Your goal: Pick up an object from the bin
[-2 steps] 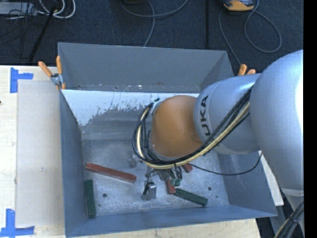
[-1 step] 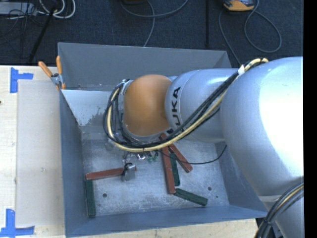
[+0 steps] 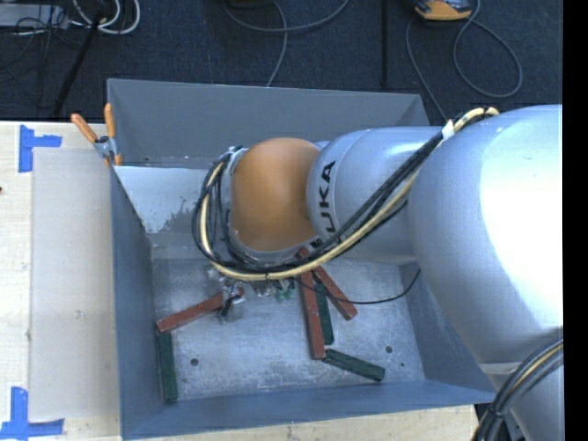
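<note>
My gripper (image 3: 228, 304) shows just below the orange wrist cover, low over the bin floor left of centre. It sits at the right end of a flat brown stick (image 3: 188, 318) that lies slanted on the floor and runs away to the left. Whether it grips the stick is hidden. A dark green stick (image 3: 166, 367) lies nearly upright in the view by the bin's left wall, just below the brown one.
Right of the gripper lie a long brown stick (image 3: 314, 327), a green stick (image 3: 325, 317) beside it and another brown stick (image 3: 337, 299), fanned together. A further green stick (image 3: 355, 366) lies near the front right. The arm covers the bin's right and rear.
</note>
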Robot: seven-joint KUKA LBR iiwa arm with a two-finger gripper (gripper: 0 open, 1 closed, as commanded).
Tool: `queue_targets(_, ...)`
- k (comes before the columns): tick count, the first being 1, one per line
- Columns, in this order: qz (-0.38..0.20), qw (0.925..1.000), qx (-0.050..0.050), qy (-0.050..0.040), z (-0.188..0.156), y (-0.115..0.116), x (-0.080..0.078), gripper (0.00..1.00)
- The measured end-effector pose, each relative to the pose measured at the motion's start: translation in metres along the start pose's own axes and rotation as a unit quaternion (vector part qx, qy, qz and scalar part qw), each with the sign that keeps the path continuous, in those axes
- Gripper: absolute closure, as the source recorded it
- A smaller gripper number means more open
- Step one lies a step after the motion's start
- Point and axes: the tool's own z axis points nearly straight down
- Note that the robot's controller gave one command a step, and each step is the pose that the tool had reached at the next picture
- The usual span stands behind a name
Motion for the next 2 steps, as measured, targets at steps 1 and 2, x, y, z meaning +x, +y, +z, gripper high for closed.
queue_targets(1, -0.01, 0.9999, 0.001, -0.004, -0.112, -0.008, -0.006, 1.0)
queue_targets(2, -0.003, 1.0, 0.002, -0.0046, -0.175, -0.021, -0.029, 1.0)
